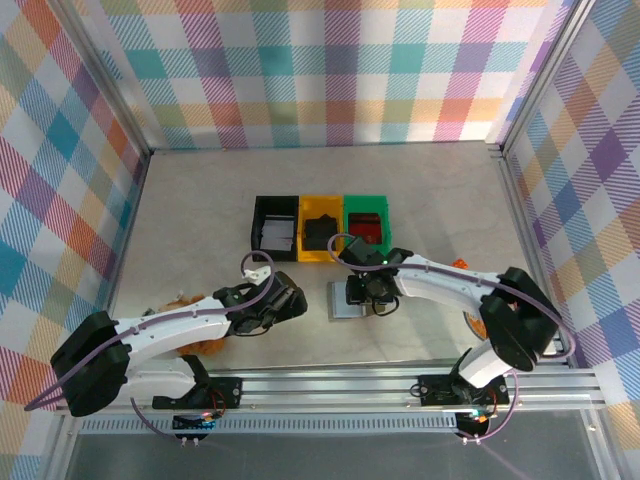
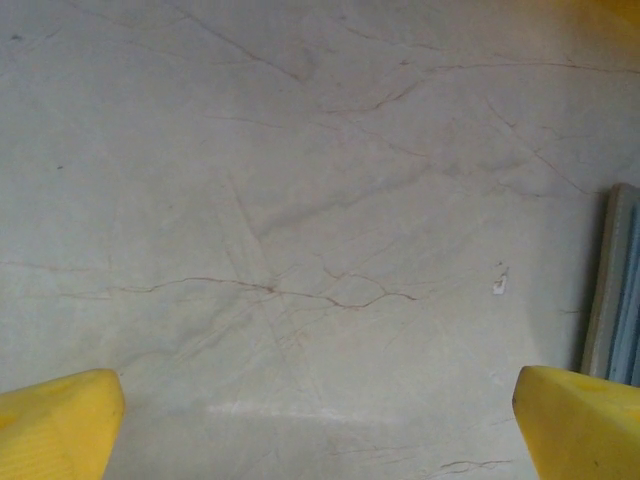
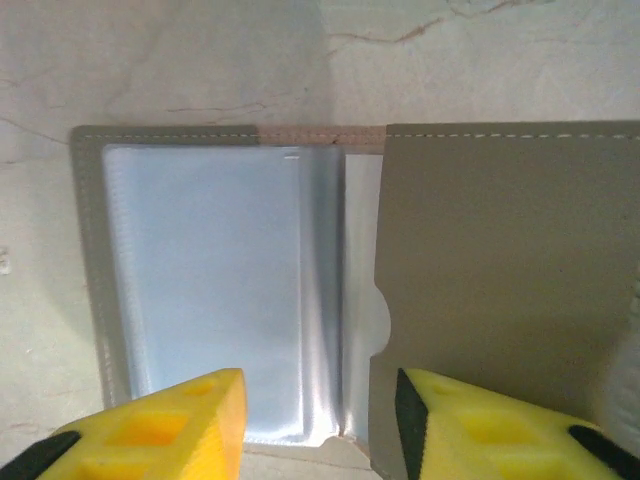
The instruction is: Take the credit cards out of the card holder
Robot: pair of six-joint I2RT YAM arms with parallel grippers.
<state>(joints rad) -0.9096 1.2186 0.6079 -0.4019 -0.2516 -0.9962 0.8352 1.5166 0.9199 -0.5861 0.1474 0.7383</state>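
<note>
**Top external view.** The card holder (image 1: pixel 340 300) lies opened flat on the table (image 1: pixel 200 220), just in front of the yellow bin (image 1: pixel 320 200) and the green bin (image 1: pixel 366 200). The right gripper (image 1: pixel 372 297) is directly over it. The left gripper (image 1: pixel 290 300) hangs beside the holder's left edge, clear of it. A reddish flat item lies in the green bin. It may be a card already removed, which would put the task partly done, but this cannot be confirmed.

**Left wrist view.** The left gripper (image 2: pixel 320 415) has its fingers fully apart over bare table, holding nothing. The holder's edge (image 2: pixel 612 290) shows at the right.

**Right wrist view.** The right gripper (image 3: pixel 320 420) has its fingers partly apart, straddling the holder's centre fold. Nothing is seen clamped between them. The holder (image 3: pixel 500 250) shows a grey pocket panel with a thumb notch on the right. On the left is a clear plastic sleeve (image 3: pixel 210 290), pale and glossy. Whether the sleeve holds a card cannot be told, so the holder is not confirmed to be empty.
</note>
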